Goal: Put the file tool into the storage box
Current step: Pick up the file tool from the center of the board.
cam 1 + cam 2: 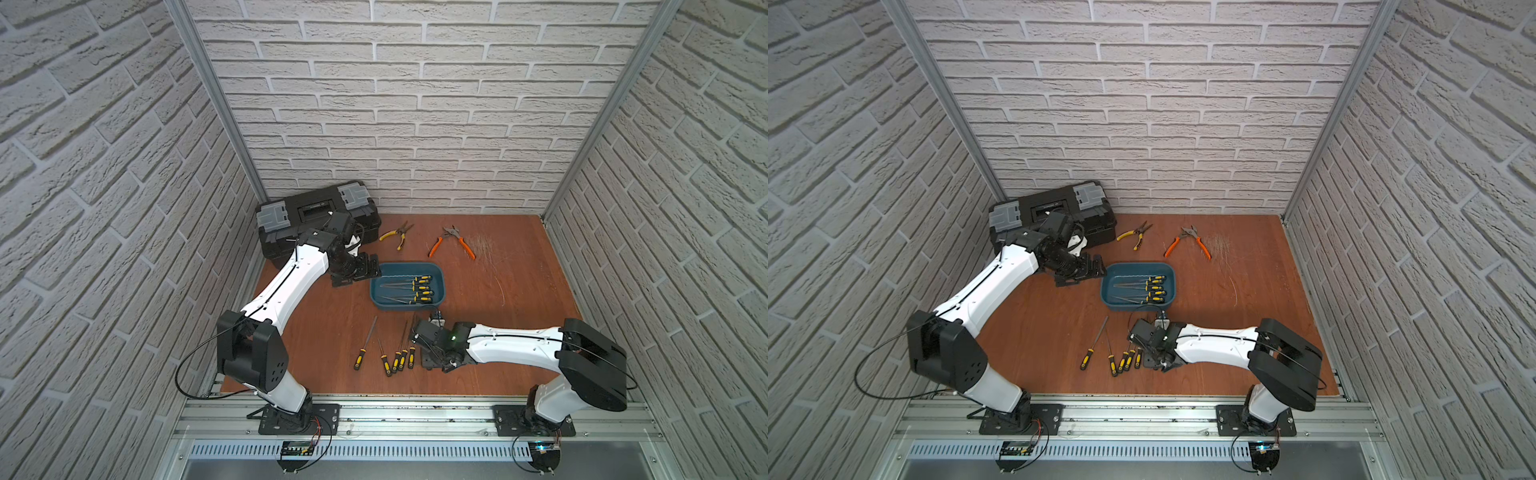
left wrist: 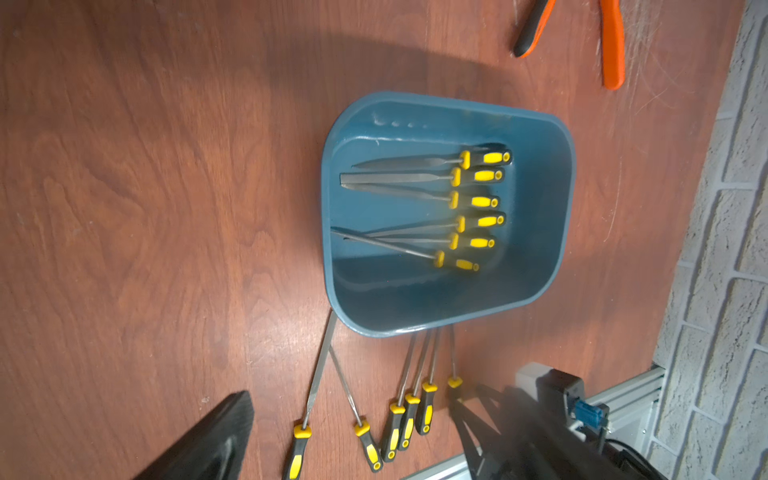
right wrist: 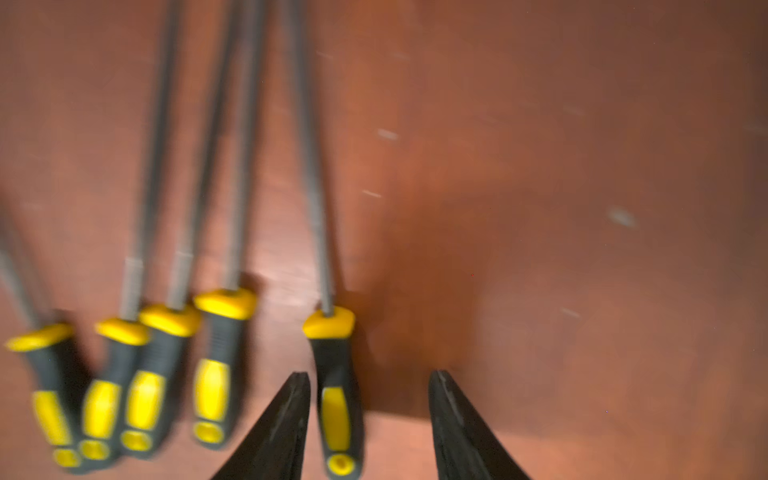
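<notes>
The storage box (image 1: 407,266) is a teal tub in mid-table, seen in both top views, with several yellow-and-black files (image 2: 465,199) lying in it. Several more files (image 1: 395,357) lie in a row on the table nearer the front. My right gripper (image 3: 370,374) is open and low over the rightmost of these, the file tool (image 3: 334,374). Its handle lies between the jaws, close to one finger and clear of the other. My left gripper (image 1: 361,272) hovers open and empty beside the box's left end. Both of its fingers (image 2: 216,436) show in the left wrist view.
A black toolbox (image 1: 316,216) with grey latches stands at the back left, behind the left arm. Yellow pliers (image 1: 397,235) and orange pliers (image 1: 453,241) lie behind the box. Brick walls close in three sides, and an aluminium rail (image 1: 415,411) runs along the front.
</notes>
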Controlling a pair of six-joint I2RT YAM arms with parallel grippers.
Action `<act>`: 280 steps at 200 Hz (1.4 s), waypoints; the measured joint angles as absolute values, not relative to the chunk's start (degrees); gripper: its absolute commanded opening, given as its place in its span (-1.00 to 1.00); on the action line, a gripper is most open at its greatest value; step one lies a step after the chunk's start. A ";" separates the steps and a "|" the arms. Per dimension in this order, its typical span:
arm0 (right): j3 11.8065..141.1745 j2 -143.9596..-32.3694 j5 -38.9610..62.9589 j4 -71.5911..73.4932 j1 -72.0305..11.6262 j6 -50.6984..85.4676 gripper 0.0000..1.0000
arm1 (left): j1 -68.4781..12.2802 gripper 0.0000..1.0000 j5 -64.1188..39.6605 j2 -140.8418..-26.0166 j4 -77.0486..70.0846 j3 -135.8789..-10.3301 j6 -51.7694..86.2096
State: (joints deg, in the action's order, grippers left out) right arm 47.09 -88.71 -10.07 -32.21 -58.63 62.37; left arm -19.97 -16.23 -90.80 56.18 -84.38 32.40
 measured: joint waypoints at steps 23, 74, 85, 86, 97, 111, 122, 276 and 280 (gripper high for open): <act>44.27 -83.88 -10.68 -33.26 -58.48 61.84 0.10 | -19.97 0.97 -15.25 -90.80 56.21 -85.27 32.69; 44.05 -82.13 -9.72 -30.37 -57.98 58.72 0.11 | -19.97 0.97 -13.69 -90.70 56.62 -85.27 33.08; 44.05 -82.87 -9.28 -30.13 -57.69 57.95 0.09 | -19.97 0.97 -13.54 -90.70 56.62 -85.27 33.08; 44.05 -82.98 -9.23 -30.11 -57.63 57.87 0.09 | -19.97 0.97 -13.54 -90.70 56.62 -85.27 33.10; 44.05 -83.85 -8.95 -30.02 -57.28 57.23 0.07 | -19.97 0.97 -13.47 -90.70 56.62 -85.27 33.08; 44.01 -84.51 -8.64 -29.91 -57.04 56.49 0.06 | -19.97 0.97 -13.47 -90.70 56.62 -85.25 33.08; 43.70 -84.55 -8.29 -29.34 -56.93 56.07 0.05 | -19.97 0.97 -13.50 -90.70 56.62 -85.25 33.04; 43.13 -84.55 -10.35 -32.23 -57.08 53.23 -0.74 | -20.40 0.97 -14.52 -91.29 57.14 -89.06 32.62; 43.09 -84.01 -10.59 -32.51 -57.10 53.47 -0.75 | -20.47 0.97 -14.41 -91.29 57.21 -89.27 32.53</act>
